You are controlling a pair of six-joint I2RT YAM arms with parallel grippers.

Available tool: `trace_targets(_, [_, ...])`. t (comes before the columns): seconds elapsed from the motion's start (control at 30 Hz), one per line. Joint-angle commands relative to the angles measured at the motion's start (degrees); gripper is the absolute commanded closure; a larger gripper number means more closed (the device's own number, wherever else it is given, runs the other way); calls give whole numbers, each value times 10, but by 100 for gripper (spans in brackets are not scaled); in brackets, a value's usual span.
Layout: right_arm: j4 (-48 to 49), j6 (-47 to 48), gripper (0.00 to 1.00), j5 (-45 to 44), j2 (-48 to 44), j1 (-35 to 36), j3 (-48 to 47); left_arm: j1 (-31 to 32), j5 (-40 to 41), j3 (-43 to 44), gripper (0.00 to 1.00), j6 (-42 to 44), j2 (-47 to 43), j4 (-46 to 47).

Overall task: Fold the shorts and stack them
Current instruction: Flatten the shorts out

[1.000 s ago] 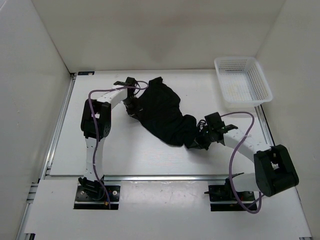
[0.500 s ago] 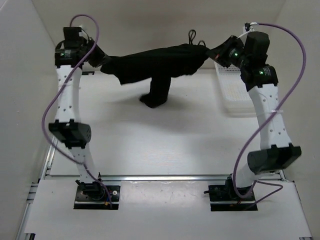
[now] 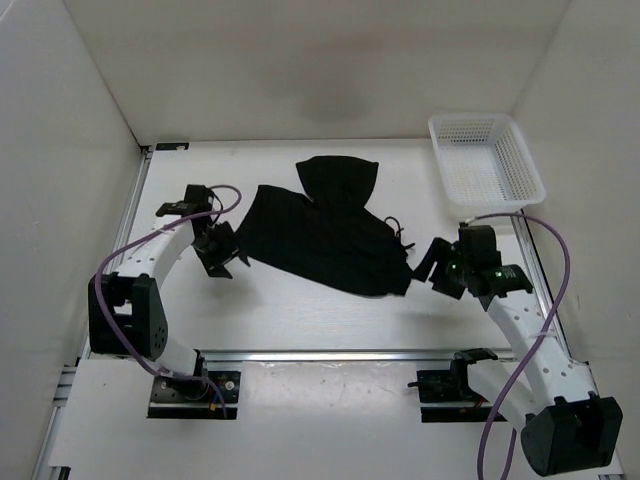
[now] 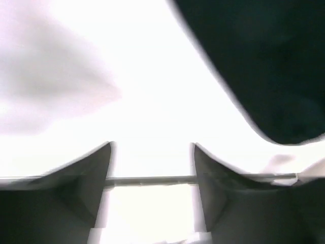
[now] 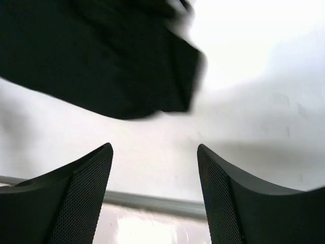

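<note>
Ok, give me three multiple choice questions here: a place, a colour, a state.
1. Where on the table does the white mesh basket sit? A far right corner; B near left corner; C centre.
2. What colour are the shorts? A white; B black; C red.
3. How are the left gripper and right gripper? A both shut on fabric; B both open; C one shut.
Answers: A, the top view shows it far right; B, dark cloth; B, table shows between both finger pairs.

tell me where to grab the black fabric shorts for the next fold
Probably pinch the black fabric shorts at their two outer ends, left gripper from the left, right gripper from the right. They lie flat and spread, with each end beside an open gripper.
</note>
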State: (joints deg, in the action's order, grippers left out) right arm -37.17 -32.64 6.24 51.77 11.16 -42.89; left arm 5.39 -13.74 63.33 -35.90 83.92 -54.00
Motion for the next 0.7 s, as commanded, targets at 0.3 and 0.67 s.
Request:
trace_targets(0.3, [-32, -83, 84, 10, 21, 0, 10, -7, 78, 35, 72, 6, 21, 12])
trace_targets(0.67, [93, -174, 30, 119, 111, 0, 79, -2, 65, 159, 11, 12, 211, 27])
